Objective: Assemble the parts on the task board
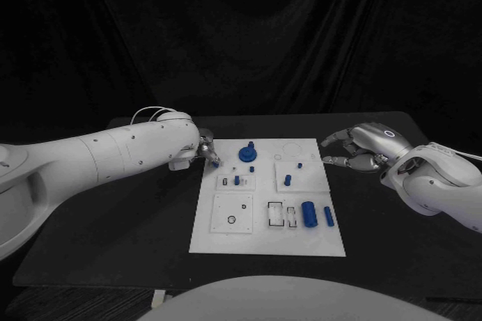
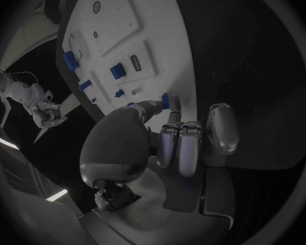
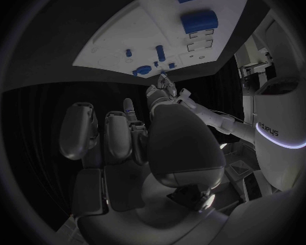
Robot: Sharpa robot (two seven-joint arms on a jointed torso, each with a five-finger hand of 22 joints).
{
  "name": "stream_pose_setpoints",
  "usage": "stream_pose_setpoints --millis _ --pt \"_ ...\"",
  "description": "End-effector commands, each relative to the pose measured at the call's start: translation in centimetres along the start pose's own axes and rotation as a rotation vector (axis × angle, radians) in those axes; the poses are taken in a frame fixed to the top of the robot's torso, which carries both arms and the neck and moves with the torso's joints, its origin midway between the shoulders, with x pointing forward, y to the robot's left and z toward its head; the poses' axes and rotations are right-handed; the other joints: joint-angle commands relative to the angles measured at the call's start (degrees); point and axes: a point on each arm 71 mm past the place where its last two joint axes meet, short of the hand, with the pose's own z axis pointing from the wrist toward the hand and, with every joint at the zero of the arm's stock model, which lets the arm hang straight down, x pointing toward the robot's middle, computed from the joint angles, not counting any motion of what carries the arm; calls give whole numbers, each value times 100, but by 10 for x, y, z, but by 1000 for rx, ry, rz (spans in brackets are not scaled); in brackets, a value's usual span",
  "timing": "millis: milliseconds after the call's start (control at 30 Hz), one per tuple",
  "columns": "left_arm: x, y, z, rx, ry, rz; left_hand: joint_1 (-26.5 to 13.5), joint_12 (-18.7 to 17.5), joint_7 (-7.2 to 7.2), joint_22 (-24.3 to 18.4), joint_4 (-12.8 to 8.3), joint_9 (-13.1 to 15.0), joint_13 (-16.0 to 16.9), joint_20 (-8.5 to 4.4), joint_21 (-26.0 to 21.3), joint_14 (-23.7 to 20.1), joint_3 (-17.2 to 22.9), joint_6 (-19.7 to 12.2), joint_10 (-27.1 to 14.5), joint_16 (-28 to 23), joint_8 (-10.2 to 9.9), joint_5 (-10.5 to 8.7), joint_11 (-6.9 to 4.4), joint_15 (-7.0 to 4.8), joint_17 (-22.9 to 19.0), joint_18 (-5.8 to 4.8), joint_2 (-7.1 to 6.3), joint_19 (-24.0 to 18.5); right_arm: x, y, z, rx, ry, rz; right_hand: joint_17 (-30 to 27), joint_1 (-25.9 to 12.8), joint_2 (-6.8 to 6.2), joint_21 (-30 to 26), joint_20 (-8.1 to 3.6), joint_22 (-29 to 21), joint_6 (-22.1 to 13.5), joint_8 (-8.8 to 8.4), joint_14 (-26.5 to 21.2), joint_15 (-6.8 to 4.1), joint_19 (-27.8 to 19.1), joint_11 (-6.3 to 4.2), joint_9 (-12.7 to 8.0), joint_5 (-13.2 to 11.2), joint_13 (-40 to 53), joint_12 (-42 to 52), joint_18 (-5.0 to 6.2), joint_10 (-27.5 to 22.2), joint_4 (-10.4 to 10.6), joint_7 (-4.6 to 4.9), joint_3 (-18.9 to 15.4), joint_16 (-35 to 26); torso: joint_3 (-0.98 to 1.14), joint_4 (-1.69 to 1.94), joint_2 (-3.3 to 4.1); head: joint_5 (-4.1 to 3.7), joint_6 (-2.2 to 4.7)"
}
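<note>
Placement seems in hand: left hand (image 1: 204,148) pinches a small blue part (image 2: 166,100) at the task board (image 1: 301,246) far-left edge. Right hand (image 1: 363,151), fingers curled on nothing, waits beside the board's far-right corner. Next it likely needs seating in a slot.

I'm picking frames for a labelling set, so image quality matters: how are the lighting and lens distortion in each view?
Head view: dim, black backdrop, but the white task board and its blue parts stand out, edges straight. Left wrist view: fisheye bends the board's edges; the left hand fills the middle, a small blue part at its fingertips. Right wrist view: same bending, the right hand looming in shade.
</note>
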Motion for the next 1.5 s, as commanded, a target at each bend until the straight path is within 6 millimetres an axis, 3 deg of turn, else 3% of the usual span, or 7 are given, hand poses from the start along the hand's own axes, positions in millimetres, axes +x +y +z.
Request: stream_pose_setpoints --millis 33,567,833,1100,1500 --pt "1 -2 -2 28 -22 -14 -42 -40 -4 3 -679 4 1457 4 -21 584 731 46 533 15 -26 -44 35 44 1509 -44 -25 2 1 -2 -1 21 -3 -1 -9 11 51 -39 23 937 53 -16 203 23 -24 45 -5 22 931 -30 72 282 -14 -6 -1 -38 0 5 -4 8 1" --pt "13 5 -30 26 -43 -34 -282 -36 -47 42 -776 -95 1460 -13 -20 584 936 259 540 15 -85 -127 2 18 1509 -48 -116 38 1 -5 -4 34 -1 -2 -20 19 52 -39 24 937 56 -16 201 24 -24 46 -6 22 929 -31 72 281 -20 -6 1 -45 -6 -7 1 32 1" --pt "22 -3 -39 52 -21 -22 -374 -52 -55 40 -809 -231 1447 -28 -43 584 1032 333 525 15 -185 -169 -9 6 1509 -46 -119 41 4 -6 -7 39 6 3 -23 24 52 -46 24 935 58 -17 200 24 -26 46 -8 20 915 -41 73 274 -25 -6 1 -47 9 -2 -11 30 1" --pt "27 -12 -43 73 -3 -8 -394 -52 -57 44 -815 -260 1447 -30 -46 584 1051 353 525 15 -204 -203 -11 4 1509 -47 -108 45 7 -7 -8 45 10 9 -23 24 52 -46 24 935 58 -17 200 24 -26 46 -8 20 915 -41 73 274 -25 -6 1 -47 -3 -3 2 41 1" --pt "31 -22 -41 90 19 10 -414 -56 -55 39 -820 -289 1443 -32 -59 584 1076 369 521 15 -227 -230 -11 2 1509 -44 -83 41 7 -6 -8 43 11 11 -23 24 52 -46 24 935 58 -17 200 24 -26 46 -8 20 915 -41 73 274 -25 -6 1 -47 3 -11 -1 44 1"
